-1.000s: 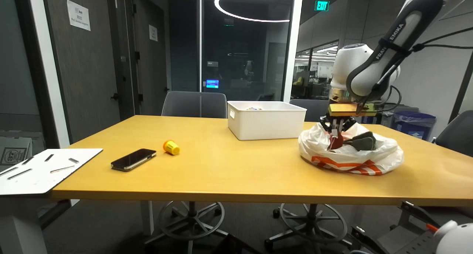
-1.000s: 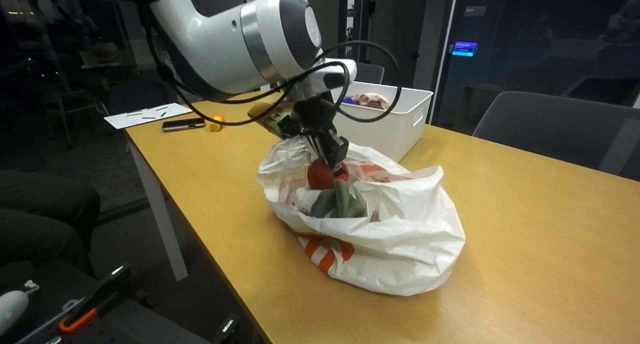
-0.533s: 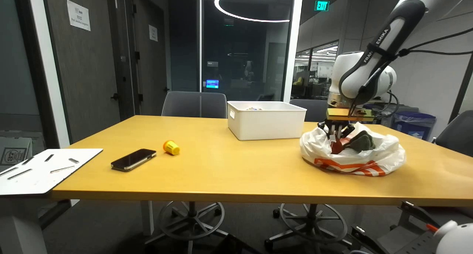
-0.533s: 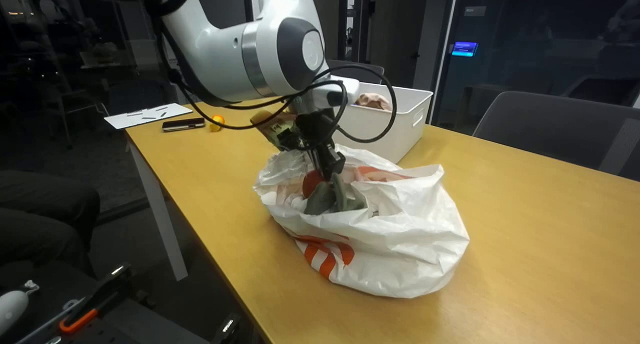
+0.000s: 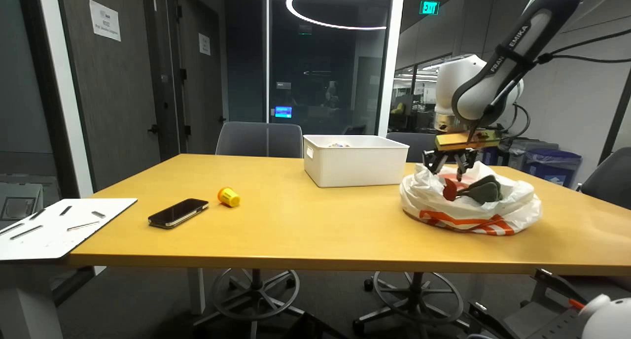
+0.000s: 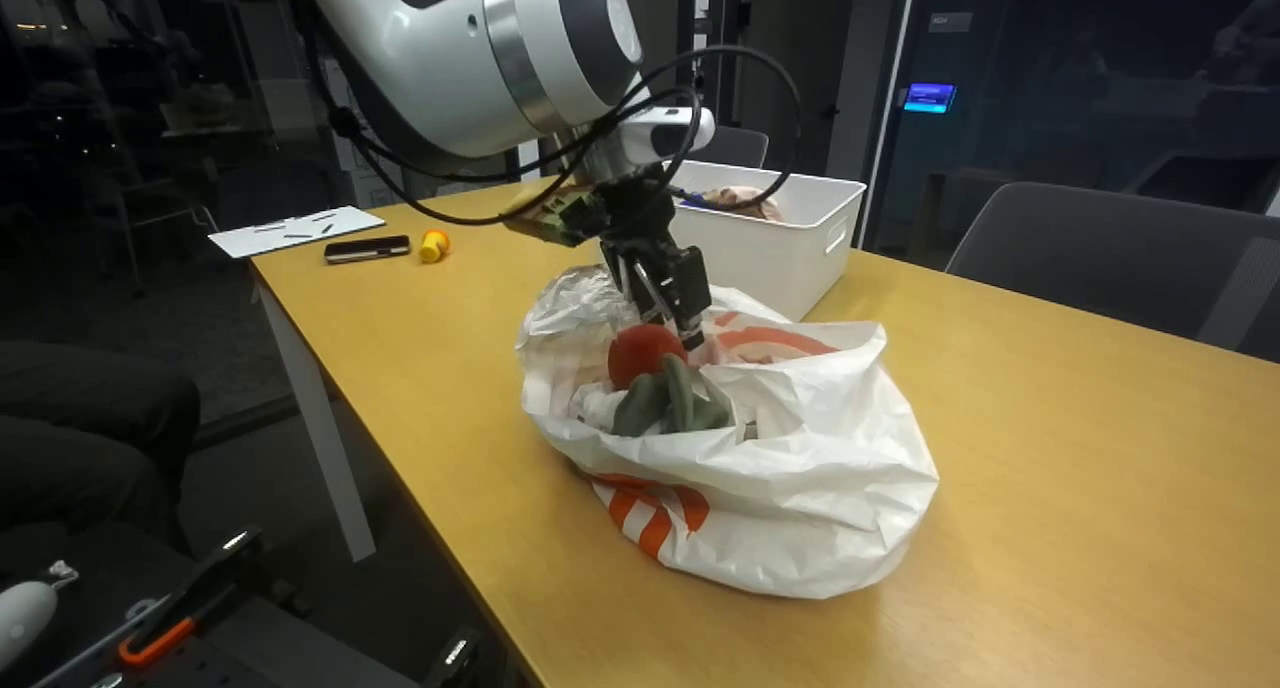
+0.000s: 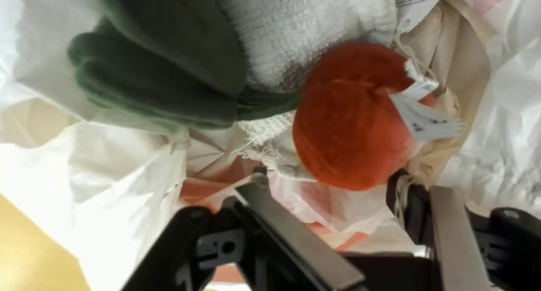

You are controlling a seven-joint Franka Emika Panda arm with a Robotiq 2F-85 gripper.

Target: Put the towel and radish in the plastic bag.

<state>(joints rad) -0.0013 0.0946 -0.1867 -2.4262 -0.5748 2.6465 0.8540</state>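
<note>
The hand (image 5: 447, 173) is spread wide, gripping nothing, right at the bag's (image 6: 785, 498) mouth! Inside the bag, the radish (image 7: 353, 130) sits on the towel (image 7: 296, 24).

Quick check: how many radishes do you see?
1. The red radish lies in the plastic bag, its green leaves attached, its body over part of the white towel. More could be hidden deeper in the bag or in the white bin.

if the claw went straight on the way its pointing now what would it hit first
Most likely the radish, whose red body lies just beyond the open claw. Depth is unclear in the wrist view, so the claw might slip beside it and meet the plastic bag instead.
</note>
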